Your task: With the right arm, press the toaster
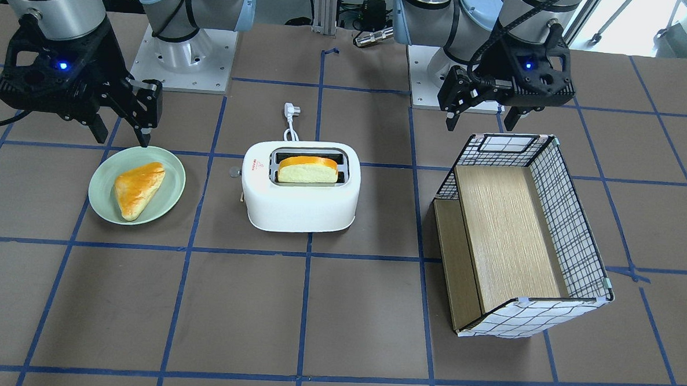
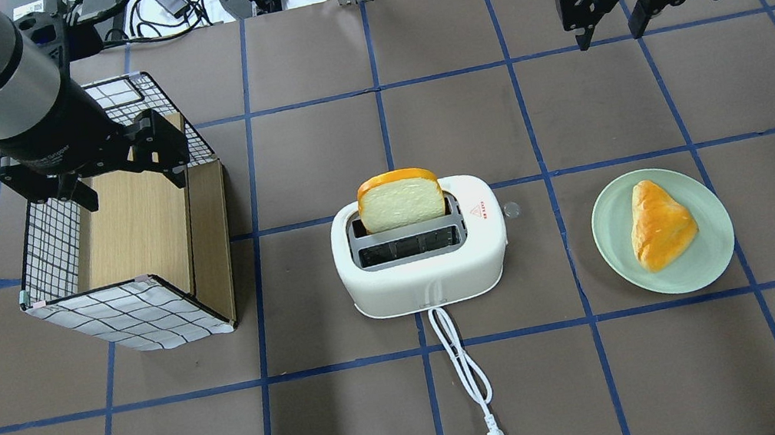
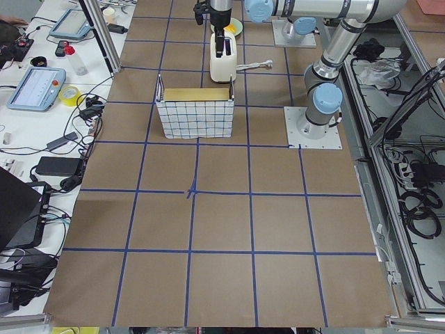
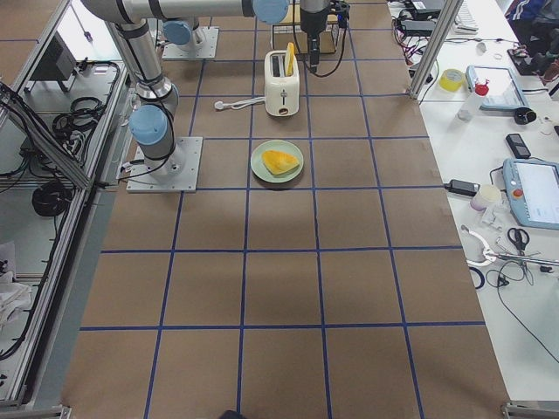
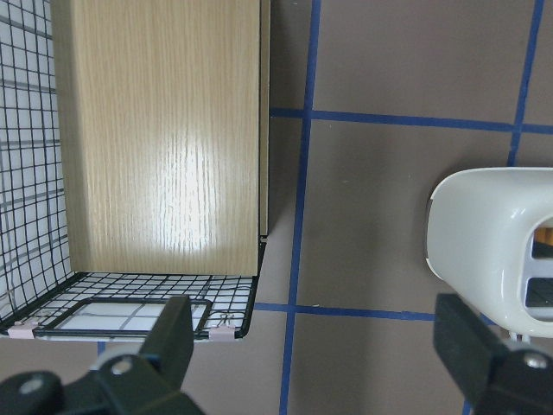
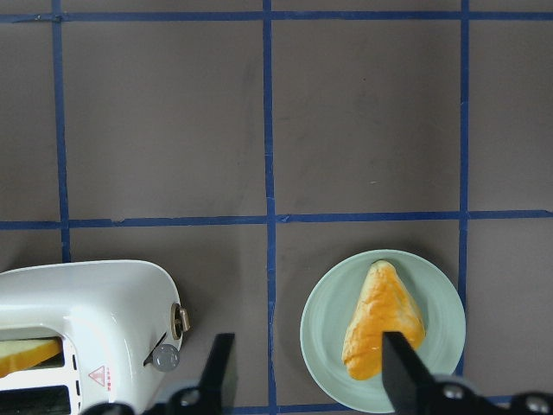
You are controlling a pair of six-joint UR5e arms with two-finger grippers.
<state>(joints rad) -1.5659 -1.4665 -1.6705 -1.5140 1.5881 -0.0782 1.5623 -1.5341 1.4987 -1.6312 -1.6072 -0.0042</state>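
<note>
The white toaster stands at mid-table, a bread slice upright in its far slot. Its small grey lever knob sticks out of the end facing the plate, and it also shows in the right wrist view. My right gripper is open and empty. It hangs high beyond the plate, well away from the toaster. My left gripper is open and empty above the basket.
A green plate with a triangular pastry lies right of the toaster. A wire basket with a wooden insert stands to its left. The toaster's white cord and plug trail toward the robot's side.
</note>
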